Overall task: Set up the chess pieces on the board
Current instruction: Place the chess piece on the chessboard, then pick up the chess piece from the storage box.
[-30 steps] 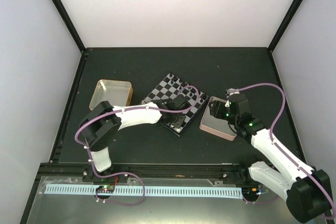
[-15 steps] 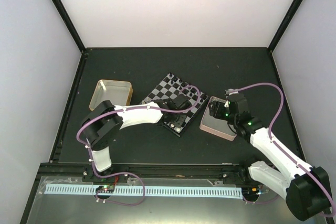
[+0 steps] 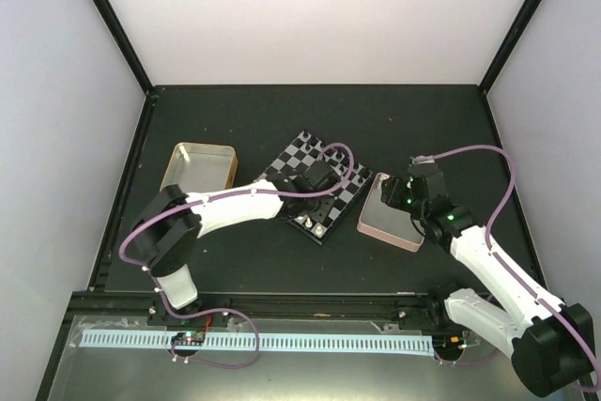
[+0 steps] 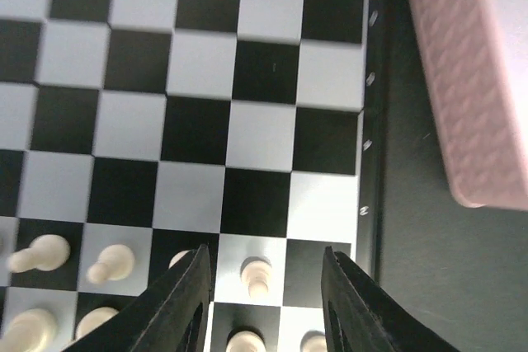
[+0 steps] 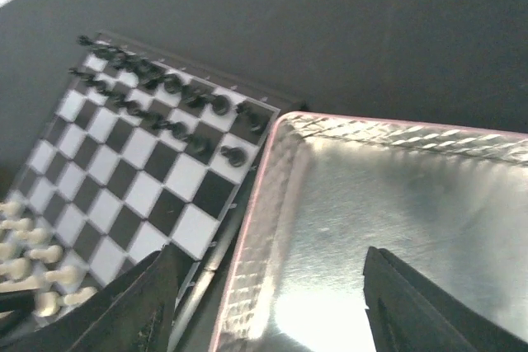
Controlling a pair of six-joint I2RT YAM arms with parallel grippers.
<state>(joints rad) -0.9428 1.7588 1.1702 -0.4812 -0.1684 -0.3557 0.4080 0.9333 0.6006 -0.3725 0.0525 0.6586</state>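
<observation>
The cream-white chess pieces (image 4: pixel 111 263) stand in two rows along the side of the board (image 3: pixel 293 162) that faces the worktop's near edge. The black pieces (image 5: pixel 165 84) fill two rows on the opposite side, toward the far edge. The board itself sits turned at an angle around the middle of the dark worktop (image 3: pixel 282 119).

The left hand (image 4: pixel 264 261) hangs low over the white rows, at the end of the board nearest the right edge of the worktop. Its two fingers (image 4: pixel 186 307) are parted a moderate way. A single white pawn (image 4: pixel 257 274) stands upright on a pale square between them, with a visible gap on each side, so it is not gripped.

Just beside the board, on the side toward the right edge, lies the pink tray (image 3: pixel 406 237). A strip of bare worktop shows between its rim and the board's. The right hand (image 5: pixel 271 257) hovers above the tray's board-side rim, spread wide and holding nothing.

A yellow-rimmed tin (image 3: pixel 199 168) sits toward the left edge of the worktop, apart from the board.
</observation>
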